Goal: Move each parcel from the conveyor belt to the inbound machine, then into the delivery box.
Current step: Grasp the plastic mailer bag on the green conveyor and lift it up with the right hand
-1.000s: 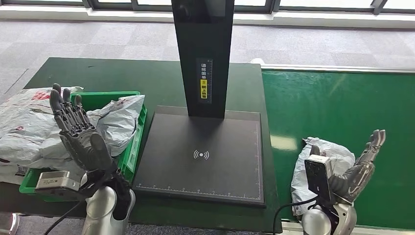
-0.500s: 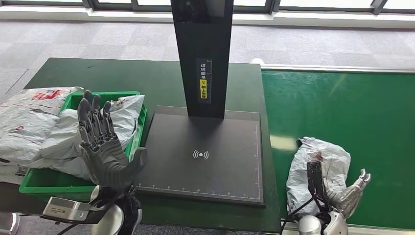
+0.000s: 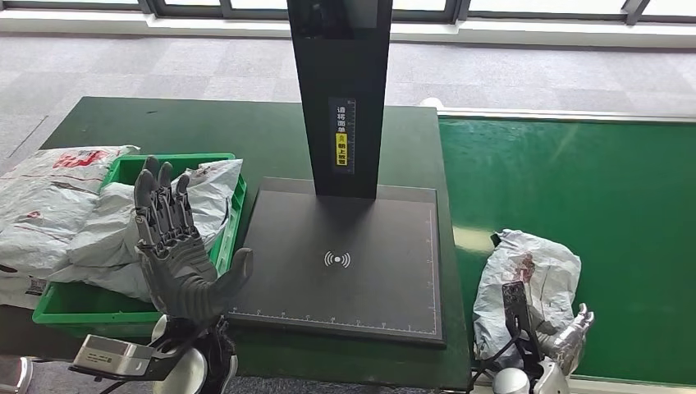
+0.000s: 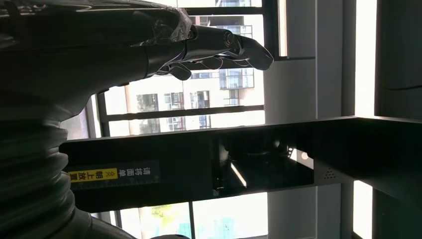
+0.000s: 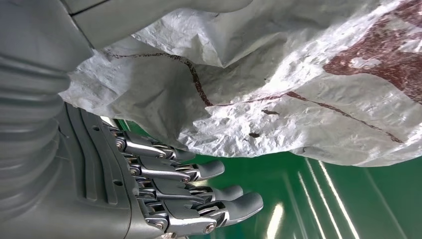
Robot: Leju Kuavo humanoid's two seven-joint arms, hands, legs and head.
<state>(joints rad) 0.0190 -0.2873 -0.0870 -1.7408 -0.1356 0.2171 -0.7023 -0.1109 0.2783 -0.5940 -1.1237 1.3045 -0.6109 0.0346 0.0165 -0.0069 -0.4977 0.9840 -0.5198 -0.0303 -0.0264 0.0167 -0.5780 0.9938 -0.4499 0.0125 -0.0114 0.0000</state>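
Note:
A crumpled white parcel (image 3: pixel 529 275) with red print lies on the green conveyor belt (image 3: pixel 591 180) near its front edge. My right hand (image 3: pixel 568 343) sits low at the parcel's near side, fingers straight. In the right wrist view the parcel (image 5: pixel 298 74) lies between the thumb and the spread fingers of that hand (image 5: pixel 99 164), which do not clasp it. My left hand (image 3: pixel 176 246) is raised, palm open and holding nothing, between the green delivery box (image 3: pixel 220 254) and the black inbound machine plate (image 3: pixel 336 263). The left wrist view shows the left hand (image 4: pixel 99 50) with fingers extended.
The machine's black column (image 3: pixel 341 90) rises behind the plate. Several grey-white parcels (image 3: pixel 193 197) fill the delivery box and spill over its left side (image 3: pixel 49 205). The dark green table (image 3: pixel 205 131) extends behind the box.
My right hand has dropped and drawn back to the parcel's near edge. My left hand has shifted right from over the box towards the plate, still raised and open.

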